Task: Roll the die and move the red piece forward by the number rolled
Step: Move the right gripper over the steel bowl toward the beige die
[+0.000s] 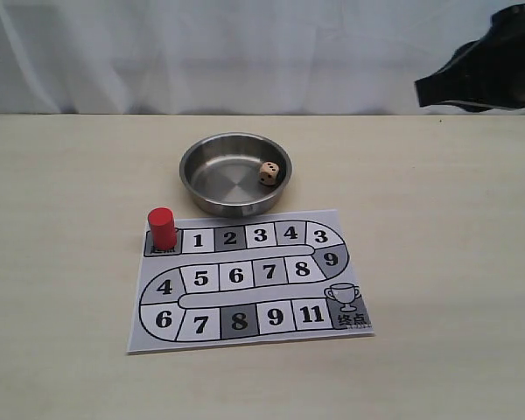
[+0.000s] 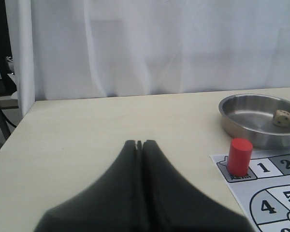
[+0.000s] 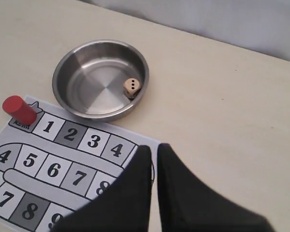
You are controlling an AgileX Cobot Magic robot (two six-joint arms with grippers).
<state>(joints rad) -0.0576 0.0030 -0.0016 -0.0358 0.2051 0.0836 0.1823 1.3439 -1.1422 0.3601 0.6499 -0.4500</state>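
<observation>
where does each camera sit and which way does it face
Exterior view: off the arms, tilted down across the table toward a white curtain, on the game board, steel bowl, die and red piece; part of the right arm shows.
Left wrist view: low behind the shut left gripper, facing along the tabletop to the curtain.
Right wrist view: higher, behind the right gripper, looking down at bowl and board.
Shared: all three show the die in the bowl and the red piece on the board's corner.
</observation>
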